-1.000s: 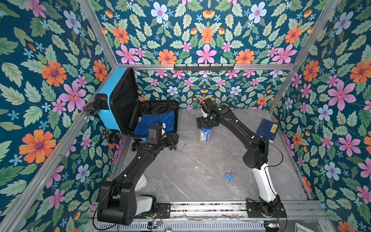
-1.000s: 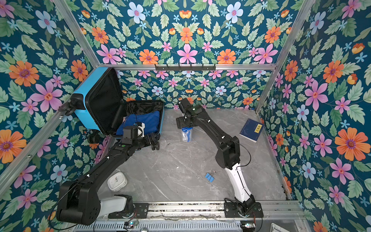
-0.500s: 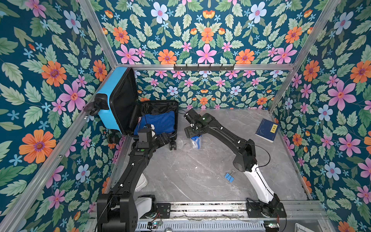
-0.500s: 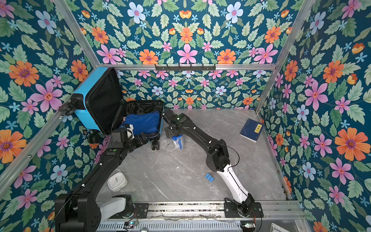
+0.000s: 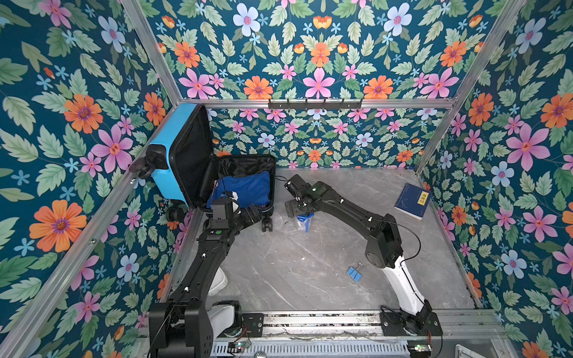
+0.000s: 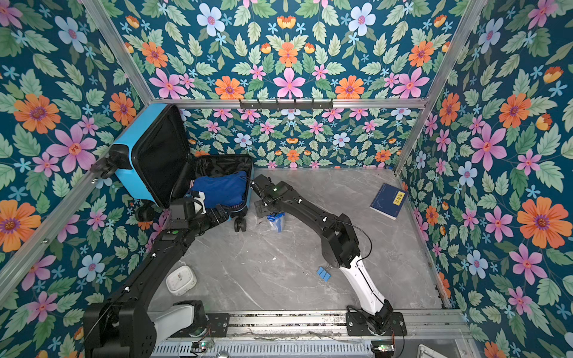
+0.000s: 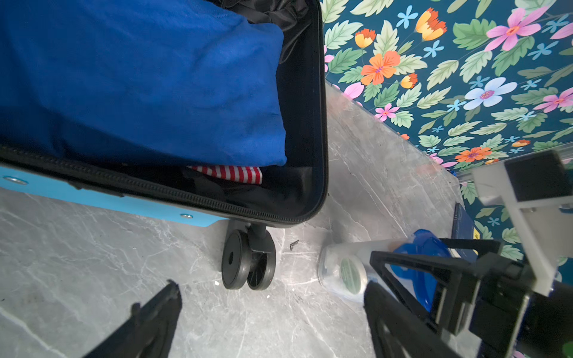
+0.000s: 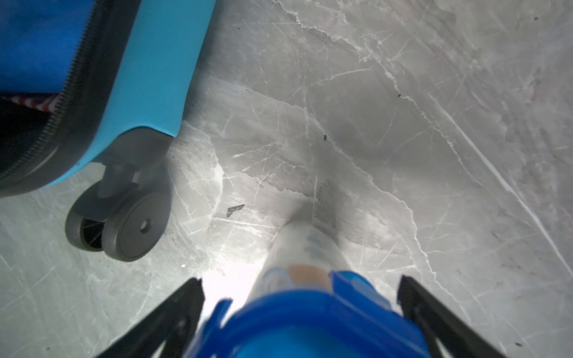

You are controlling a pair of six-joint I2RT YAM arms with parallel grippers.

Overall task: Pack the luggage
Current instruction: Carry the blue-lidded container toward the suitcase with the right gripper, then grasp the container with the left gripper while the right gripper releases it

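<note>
sky-blue shell and black lining mark the luggage (image 5: pixel 164 173), open in the table's (image 5: pixel 310 279) far left corner: lid propped against the wall, lower half flat and holding a blue garment (image 5: pixel 245 189) with a red-and-white striped piece (image 7: pixel 229 173) beneath. a clear bottle (image 5: pixel 302 223) with a blue cap stands upright on the table just beside the luggage's near wheel (image 5: pixel 266 224), outside the shell. the right tool (image 8: pixel 300 280) hangs over the cap end, jaws spread wide with a gap showing on each side; the bottle's length runs away from that wrist. the left tool (image 7: pixel 271 286) is spread and empty, low by the same wheel. the right arm is nearer; i judge the bottle needs gripping, then carrying leftward in both top views over the rim into the open half
</note>
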